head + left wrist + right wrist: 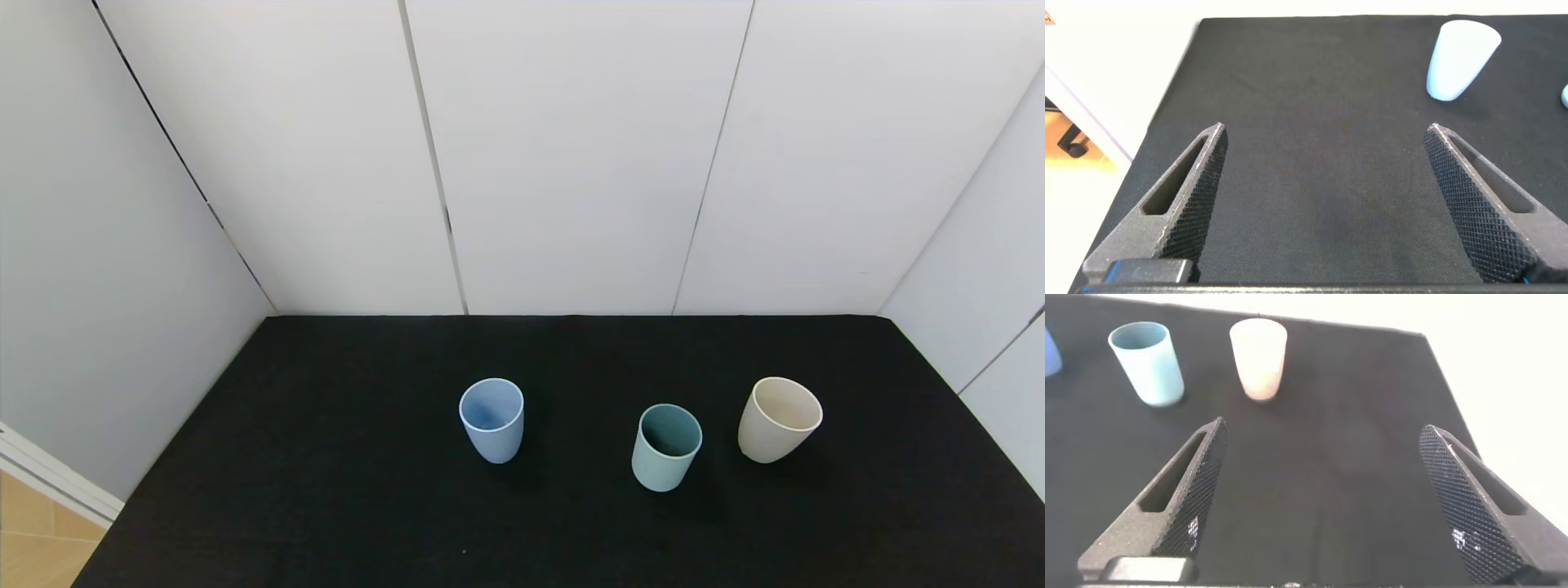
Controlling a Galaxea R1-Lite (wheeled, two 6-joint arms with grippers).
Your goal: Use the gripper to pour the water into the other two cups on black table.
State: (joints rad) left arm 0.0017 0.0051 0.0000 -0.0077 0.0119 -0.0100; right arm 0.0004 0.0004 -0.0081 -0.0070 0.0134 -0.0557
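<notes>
Three cups stand upright in a row on the black worktop [326,457], a bit nearer the front edge than the back edge. The blue cup [491,419] is close to the middle of the worktop. The green cup [667,447] is to its right and a little nearer the front edge. The cream cup [779,419] is just beside the green cup, nearest the right edge. None of the cups touch each other.

The blue cup and the cream cup look bare inside. Something dark shows inside the green cup, but I cannot tell if water is in it.

No arm shows from the head view. The left gripper [1327,135] hangs over the left front part of the worktop. Its jaws are spread wide and hold nothing. The blue cup [1460,59] is well apart from it, farther toward the back.

The right gripper [1323,429] hangs over the right front part of the worktop. Its jaws are spread wide too, with only black worktop between them. The green cup [1147,361] and the cream cup [1259,358] stand farther back from it, well clear of the jaws.
</notes>
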